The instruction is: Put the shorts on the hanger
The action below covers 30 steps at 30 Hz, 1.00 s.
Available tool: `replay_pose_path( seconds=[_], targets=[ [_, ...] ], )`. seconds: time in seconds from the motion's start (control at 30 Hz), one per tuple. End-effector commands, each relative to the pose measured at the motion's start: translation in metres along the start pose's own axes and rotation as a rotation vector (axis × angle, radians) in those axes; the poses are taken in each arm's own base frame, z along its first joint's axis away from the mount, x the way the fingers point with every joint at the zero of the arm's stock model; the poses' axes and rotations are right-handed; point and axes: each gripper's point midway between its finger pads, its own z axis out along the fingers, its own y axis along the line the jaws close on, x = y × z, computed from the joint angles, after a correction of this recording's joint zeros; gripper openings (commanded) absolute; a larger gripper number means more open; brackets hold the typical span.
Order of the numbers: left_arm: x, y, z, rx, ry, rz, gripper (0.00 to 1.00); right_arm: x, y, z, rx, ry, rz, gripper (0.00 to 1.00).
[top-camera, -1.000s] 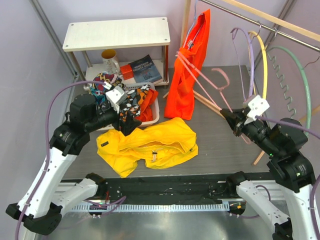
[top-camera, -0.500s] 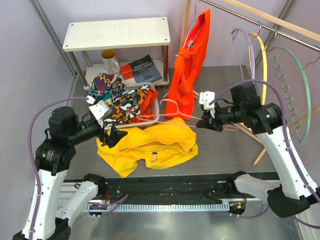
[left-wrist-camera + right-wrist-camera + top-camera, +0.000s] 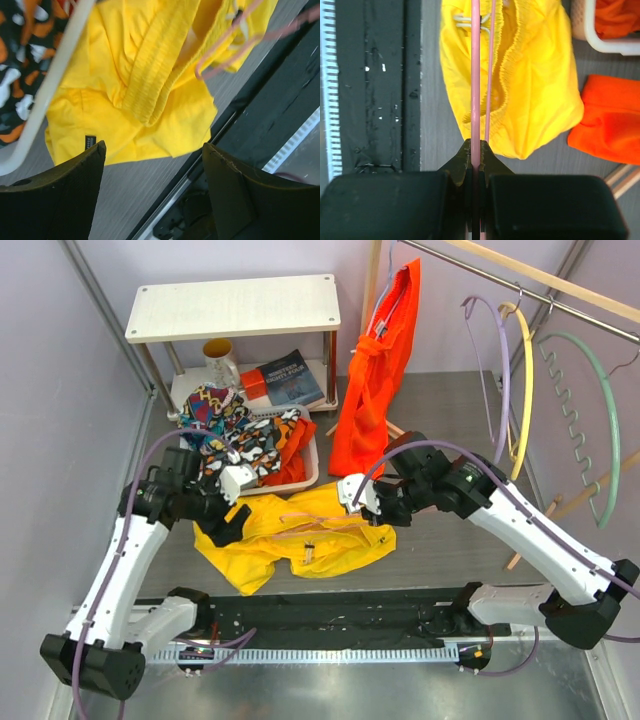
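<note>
Your right pincer (image 3: 475, 145) is clamped on the hanger (image 3: 475, 75), held low across the shorts (image 3: 300, 535), which lie crumpled on the table (image 3: 450, 540). Your left pincer (image 3: 152, 165) hangs open above them, gripping nothing. Threading is not yet done

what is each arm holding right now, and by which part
Right gripper: the hanger, one thin pink bar pinched between its jaws. Left gripper: nothing, jaws open.
</note>
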Motion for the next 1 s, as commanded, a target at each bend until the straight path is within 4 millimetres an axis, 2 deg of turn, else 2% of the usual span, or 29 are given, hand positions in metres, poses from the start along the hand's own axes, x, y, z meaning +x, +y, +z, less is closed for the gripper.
replay_pose_path(
  seconds=[0.0, 0.07, 0.2, 0.37, 0.57, 0.73, 0.97],
  targets=[
    [0.029, 0.005, 0.010, 0.001, 0.071, 0.163, 0.75, -0.017, -0.028, -0.014, 0.176, -0.062, -0.040, 0.01],
    [0.040, 0.011, 0.025, 0.008, 0.085, 0.235, 0.73, -0.016, -0.030, -0.016, 0.191, -0.058, -0.051, 0.01],
    [0.047, 0.021, 0.049, 0.044, 0.112, 0.253, 0.66, -0.017, -0.029, -0.017, 0.185, -0.060, -0.050, 0.01],
    [0.041, 0.032, 0.065, 0.055, 0.093, 0.251, 0.60, -0.015, -0.028, -0.016, 0.177, -0.052, -0.066, 0.01],
    [0.049, 0.034, 0.079, 0.080, 0.104, 0.271, 0.57, -0.015, -0.024, -0.014, 0.153, -0.054, -0.077, 0.01],
    [0.054, 0.033, 0.086, 0.087, 0.104, 0.268, 0.60, -0.009, -0.015, -0.010, 0.116, -0.044, -0.080, 0.01],
    [0.048, 0.044, 0.095, 0.051, 0.090, 0.240, 0.57, 0.000, -0.009, -0.002, 0.087, -0.025, -0.085, 0.01]
  ],
)
